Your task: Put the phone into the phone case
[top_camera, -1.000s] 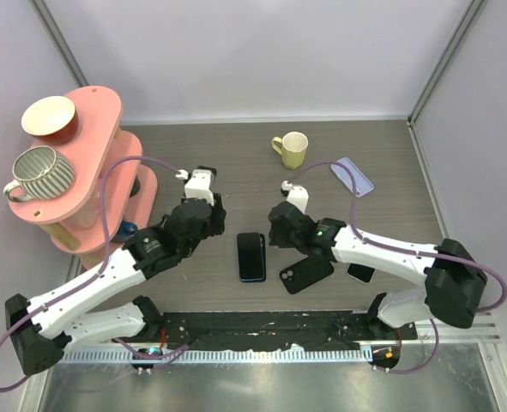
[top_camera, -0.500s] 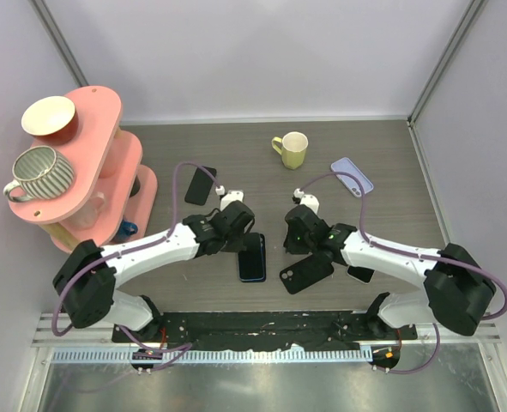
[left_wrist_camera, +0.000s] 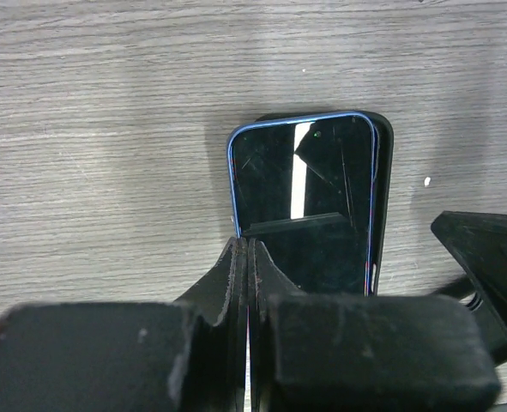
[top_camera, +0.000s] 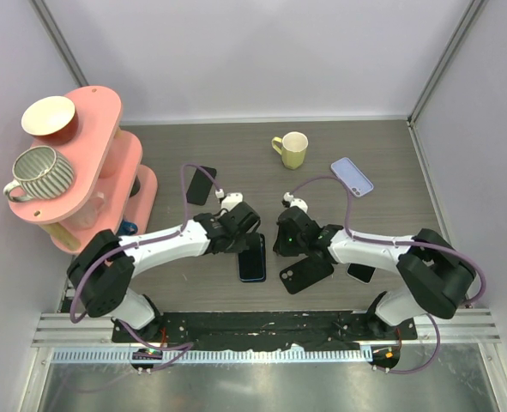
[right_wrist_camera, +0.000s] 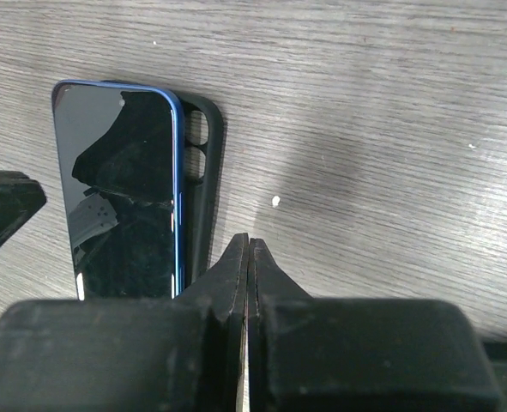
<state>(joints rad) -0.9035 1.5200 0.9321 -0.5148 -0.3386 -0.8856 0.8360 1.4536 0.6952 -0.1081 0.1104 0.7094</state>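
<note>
In the middle of the table [top_camera: 236, 154], the phone [left_wrist_camera: 303, 197] is laid on top of the black phone case [right_wrist_camera: 210, 206]. It is not pushed in yet, and the case can be seen sticking out along one side. The left gripper [left_wrist_camera: 246, 257] and the right gripper [right_wrist_camera: 247, 253] are pressed tight together with nothing held, one at each side of the phone. The phone is yet to be lined up and pressed down.

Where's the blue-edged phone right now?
In the top view the phone lies front and centre on the table, between the left gripper and the right gripper, askew on a black case.
</note>
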